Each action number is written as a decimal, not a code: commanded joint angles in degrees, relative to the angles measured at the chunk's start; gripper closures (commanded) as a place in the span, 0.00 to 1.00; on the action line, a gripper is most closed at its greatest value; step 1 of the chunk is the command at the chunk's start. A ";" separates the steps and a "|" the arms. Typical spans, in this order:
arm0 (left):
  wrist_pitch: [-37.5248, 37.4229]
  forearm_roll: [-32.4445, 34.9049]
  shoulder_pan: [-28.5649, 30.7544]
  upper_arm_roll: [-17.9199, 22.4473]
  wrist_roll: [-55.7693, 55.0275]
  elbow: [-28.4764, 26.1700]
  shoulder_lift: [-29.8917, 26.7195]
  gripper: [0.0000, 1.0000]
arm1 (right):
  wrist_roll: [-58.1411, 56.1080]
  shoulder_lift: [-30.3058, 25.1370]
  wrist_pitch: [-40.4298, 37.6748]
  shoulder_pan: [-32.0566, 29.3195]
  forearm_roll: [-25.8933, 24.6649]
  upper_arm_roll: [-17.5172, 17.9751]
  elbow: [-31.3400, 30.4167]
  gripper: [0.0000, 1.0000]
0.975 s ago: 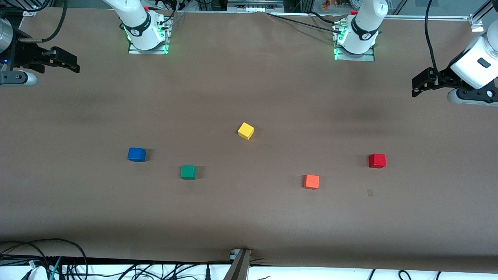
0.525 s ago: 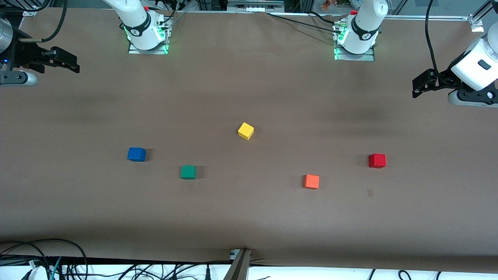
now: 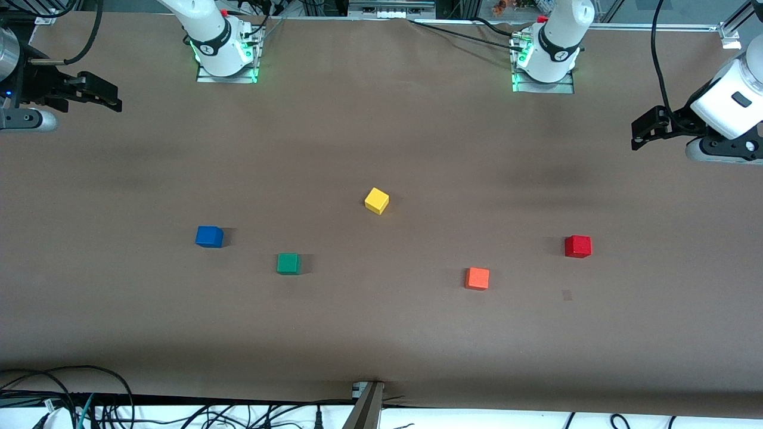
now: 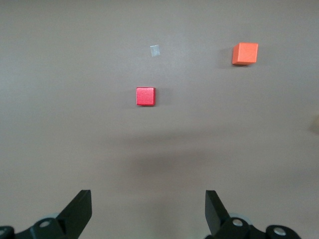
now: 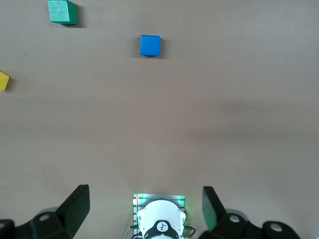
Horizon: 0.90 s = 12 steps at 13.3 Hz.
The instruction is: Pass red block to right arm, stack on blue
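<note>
Nothing had shifted since the earlier frame. Red block [image 3: 578, 246] lay on tabletop [image 3: 381, 333] near orange cube [image 3: 477, 278]. Left claw [image 4: 148, 211] and right claw [image 5: 144, 206] hovered released, partly cropped.

No legible text, label, brand name, number or sign is found in any view. The round emblems on the black collars of the two arm bases [image 3: 210, 46] [image 3: 560, 55] are graphic marks only, too small to read as lettering. The same emblem on the base [image 5: 161, 225] seen in the right wrist view carries no readable characters. The small pale patch on the table [image 4: 155, 51] in the left wrist view is blank
</note>
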 commanded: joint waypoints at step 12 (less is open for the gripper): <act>-0.01 0.92 1.69 -0.58 -0.25 0.30 0.27 0.00 | -0.29 0.34 -0.32 -0.29 1.44 -0.02 1.16 0.00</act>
